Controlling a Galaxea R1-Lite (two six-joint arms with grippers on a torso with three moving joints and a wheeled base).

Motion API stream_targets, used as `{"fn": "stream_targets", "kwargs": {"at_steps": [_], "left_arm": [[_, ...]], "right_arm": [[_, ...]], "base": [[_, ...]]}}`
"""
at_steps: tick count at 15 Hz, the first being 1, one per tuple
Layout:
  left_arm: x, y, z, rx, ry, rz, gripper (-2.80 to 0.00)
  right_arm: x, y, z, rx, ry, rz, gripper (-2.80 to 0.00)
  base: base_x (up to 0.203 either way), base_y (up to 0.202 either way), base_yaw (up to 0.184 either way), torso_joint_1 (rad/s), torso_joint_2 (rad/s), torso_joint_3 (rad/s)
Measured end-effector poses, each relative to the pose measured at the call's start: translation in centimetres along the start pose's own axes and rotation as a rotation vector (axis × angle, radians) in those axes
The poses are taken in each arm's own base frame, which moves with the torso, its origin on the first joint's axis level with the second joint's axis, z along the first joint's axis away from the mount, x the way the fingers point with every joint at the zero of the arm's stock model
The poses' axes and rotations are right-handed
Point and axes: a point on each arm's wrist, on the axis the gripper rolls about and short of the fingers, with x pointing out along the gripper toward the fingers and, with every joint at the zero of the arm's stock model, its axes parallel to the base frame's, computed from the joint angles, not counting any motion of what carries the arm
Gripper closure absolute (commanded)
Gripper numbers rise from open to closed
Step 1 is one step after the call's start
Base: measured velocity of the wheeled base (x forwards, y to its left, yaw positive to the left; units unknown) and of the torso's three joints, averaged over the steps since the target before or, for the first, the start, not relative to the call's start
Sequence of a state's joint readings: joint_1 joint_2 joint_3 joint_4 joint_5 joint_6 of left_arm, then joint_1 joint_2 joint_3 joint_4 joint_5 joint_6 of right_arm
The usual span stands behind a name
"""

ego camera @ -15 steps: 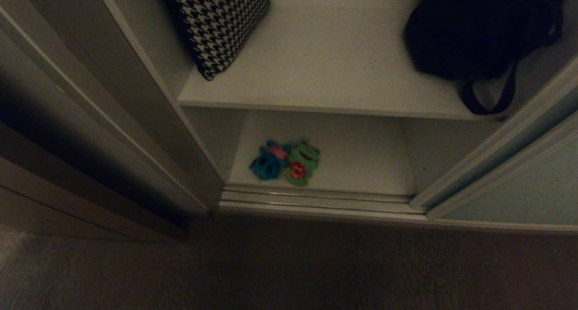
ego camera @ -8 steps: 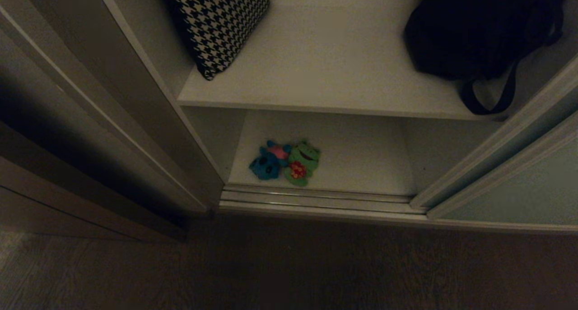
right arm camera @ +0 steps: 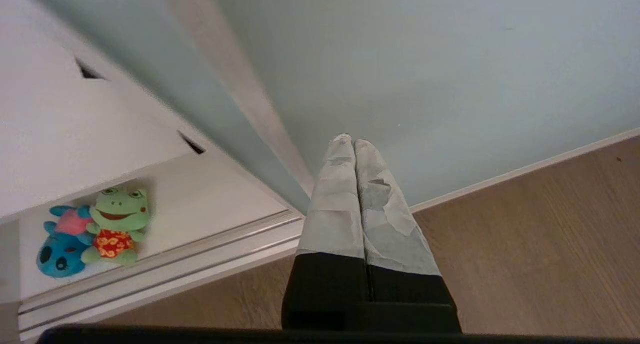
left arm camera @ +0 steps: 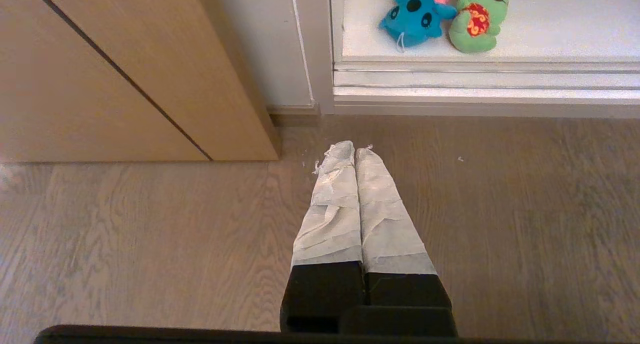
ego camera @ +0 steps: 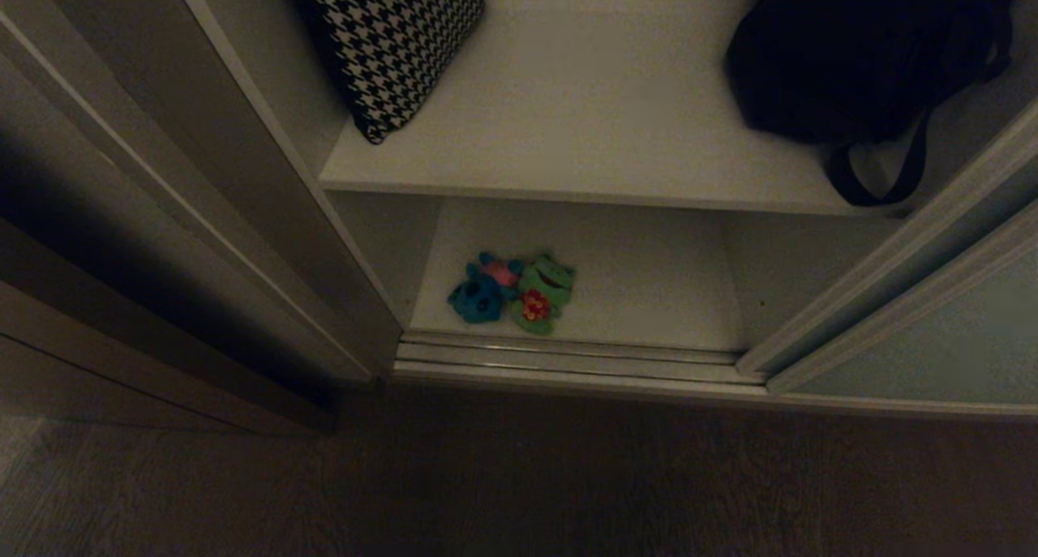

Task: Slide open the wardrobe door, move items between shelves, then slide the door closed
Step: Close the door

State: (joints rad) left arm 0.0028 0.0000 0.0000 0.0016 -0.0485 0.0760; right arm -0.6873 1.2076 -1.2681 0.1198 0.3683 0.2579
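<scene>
With the door (right arm camera: 450, 58) slid open, both toys (ego camera: 511, 291) lie touching on the lower shelf (ego camera: 649, 289), seemingly nearer the left gripper, which, like the right gripper, is closed and empty.

Head looks down; wrists (low) share toys (ego camera: 511, 291).

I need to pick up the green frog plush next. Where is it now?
In the head view, the green frog plush lies on the lower shelf, left of middle near the floor track, touching the teal plush on its left.
</scene>
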Motion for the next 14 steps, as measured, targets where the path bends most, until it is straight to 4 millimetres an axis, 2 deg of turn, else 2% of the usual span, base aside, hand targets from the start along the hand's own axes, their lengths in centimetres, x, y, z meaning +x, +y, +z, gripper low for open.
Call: {"fn": "stream_targets", "kwargs": {"at_steps": [5,14], "left_arm": [[0.0,0.0,0.0,0.000,0.000,0.000,0.00],[0.0,0.0,0.0,0.000,0.000,0.000,0.00]], "right_arm": [[2.0,-0.7,-0.4,0.003,0.016,0.007,0.00],[4.6,-0.1,-0.6,-0.023,-0.009,0.081,0.00]], "base": [[0.000,0.000,0.000,0.000,0.00,0.000],[0.000,0.000,0.000,0.000,0.00,0.000]]}}
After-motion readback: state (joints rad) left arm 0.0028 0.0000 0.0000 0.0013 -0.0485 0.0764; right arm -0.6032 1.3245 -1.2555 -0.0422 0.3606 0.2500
